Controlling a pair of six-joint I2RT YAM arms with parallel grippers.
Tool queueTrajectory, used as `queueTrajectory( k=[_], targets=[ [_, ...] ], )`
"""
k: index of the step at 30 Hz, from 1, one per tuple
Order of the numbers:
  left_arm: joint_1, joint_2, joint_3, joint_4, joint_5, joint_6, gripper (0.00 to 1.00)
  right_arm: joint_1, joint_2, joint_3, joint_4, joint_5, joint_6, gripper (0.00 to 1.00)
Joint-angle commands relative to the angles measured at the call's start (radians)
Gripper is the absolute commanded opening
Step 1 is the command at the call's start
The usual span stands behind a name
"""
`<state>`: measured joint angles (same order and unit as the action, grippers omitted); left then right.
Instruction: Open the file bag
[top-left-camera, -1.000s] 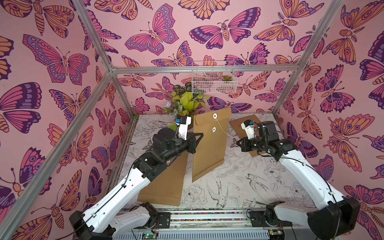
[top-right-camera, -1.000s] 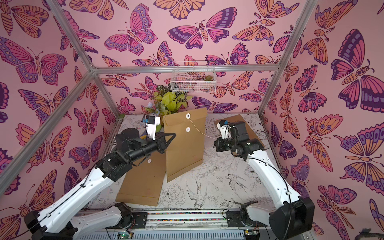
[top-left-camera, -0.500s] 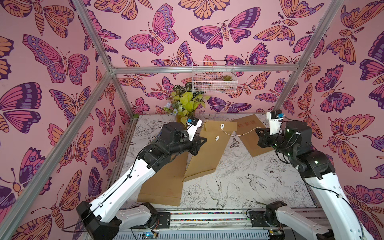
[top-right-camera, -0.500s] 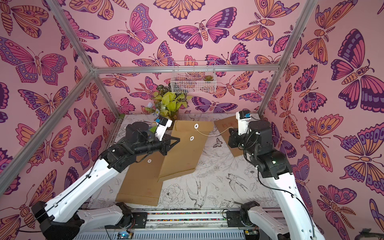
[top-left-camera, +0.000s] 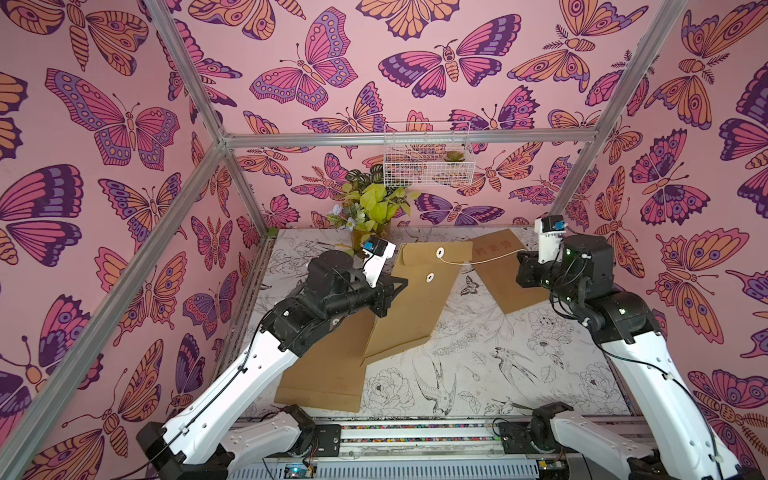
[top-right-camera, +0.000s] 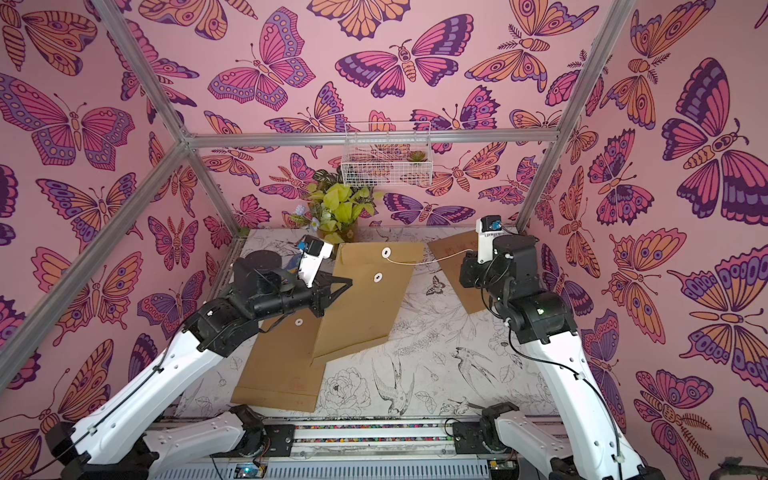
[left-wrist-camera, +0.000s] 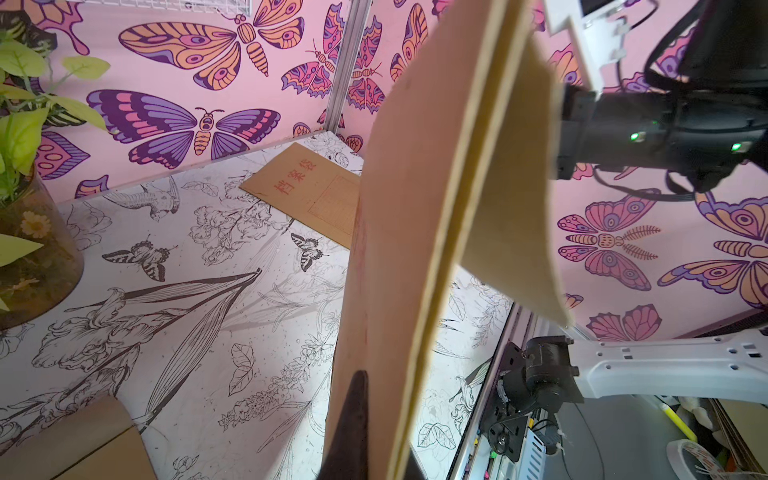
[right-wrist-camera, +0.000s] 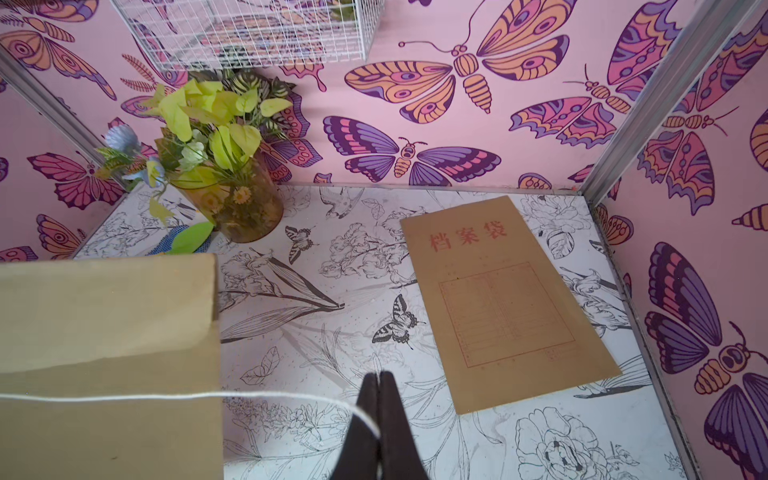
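The left gripper (top-left-camera: 392, 292) is clamped tight on the side edge of the kraft file bag (top-left-camera: 419, 303). It holds the bag raised and tilted over the table (top-left-camera: 478, 374), just in front of the glass vase (top-left-camera: 368, 232) of leafy plants. The bag's flap end is the end nearer the vase, and its two white discs face up. A white string (top-left-camera: 478, 261) runs from the upper disc (top-left-camera: 440, 251) with a slight sag, leading away from the vase to the right gripper (right-wrist-camera: 378, 399). That gripper's jaws are pressed together with the string pinched between them. A second file bag (right-wrist-camera: 498, 299), printed with red characters, lies flat on the table, off to the vase's side beneath that string. A third file bag (top-left-camera: 328, 374) lies flat well in front of the vase, under the left arm.
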<state>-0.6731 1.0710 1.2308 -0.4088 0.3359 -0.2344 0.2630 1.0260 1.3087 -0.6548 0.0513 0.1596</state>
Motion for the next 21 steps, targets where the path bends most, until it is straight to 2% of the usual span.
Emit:
queueTrajectory(
  k=[1,21],
  targets=[
    [0.007,-0.039,-0.020,0.059,0.026,-0.009,0.00,-0.009,0.006,-0.014,-0.001,-0.008,-0.004,0.00],
    [0.008,-0.100,-0.042,0.089,0.007,-0.019,0.00,-0.037,0.029,-0.040,-0.003,-0.021,-0.024,0.00]
  ],
)
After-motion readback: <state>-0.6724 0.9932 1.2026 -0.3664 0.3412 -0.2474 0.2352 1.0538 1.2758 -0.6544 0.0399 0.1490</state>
